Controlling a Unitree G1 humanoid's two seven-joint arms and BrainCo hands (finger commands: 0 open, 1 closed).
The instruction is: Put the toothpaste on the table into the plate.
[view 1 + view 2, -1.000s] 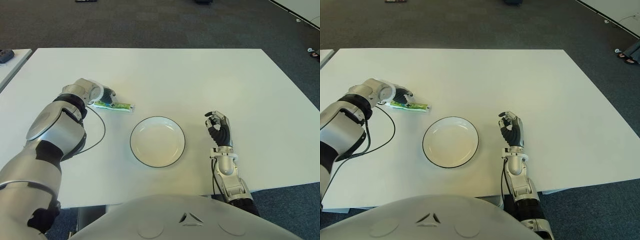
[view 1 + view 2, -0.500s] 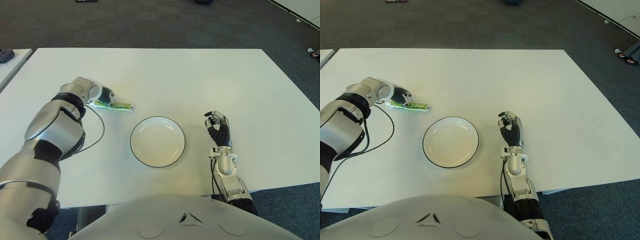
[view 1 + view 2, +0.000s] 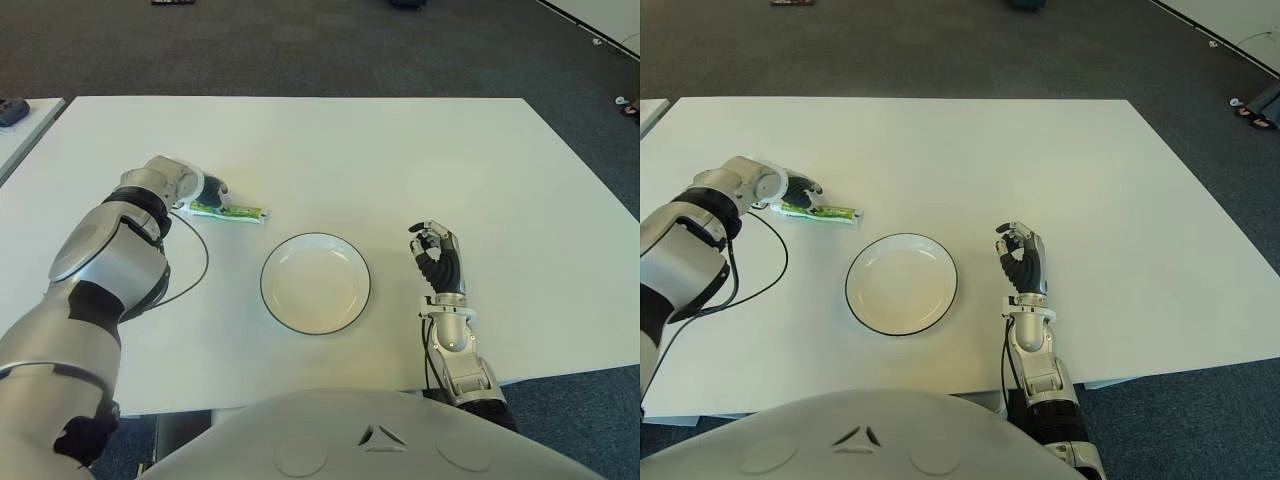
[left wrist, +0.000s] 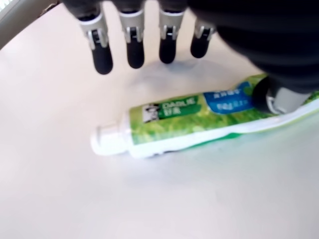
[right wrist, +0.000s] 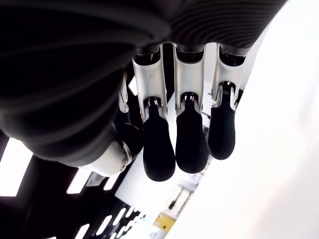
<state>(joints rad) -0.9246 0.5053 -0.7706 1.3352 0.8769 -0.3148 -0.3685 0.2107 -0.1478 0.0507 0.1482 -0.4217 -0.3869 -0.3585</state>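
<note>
Green-and-white toothpaste tube (image 4: 199,122) lies flat on the white table (image 4: 75,199), white cap (image 4: 107,140) on, left hand's fingers (image 4: 134,47) extended beyond it, not grasping.

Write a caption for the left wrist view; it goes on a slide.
Left hand open over the toothpaste lying on the white table.

— What's on the table (image 3: 330,140)?
— One toothpaste tube (image 3: 230,211), one plate (image 3: 315,283).
— Hands?
— Two: left hand (image 3: 205,188), right hand (image 3: 437,258).
</note>
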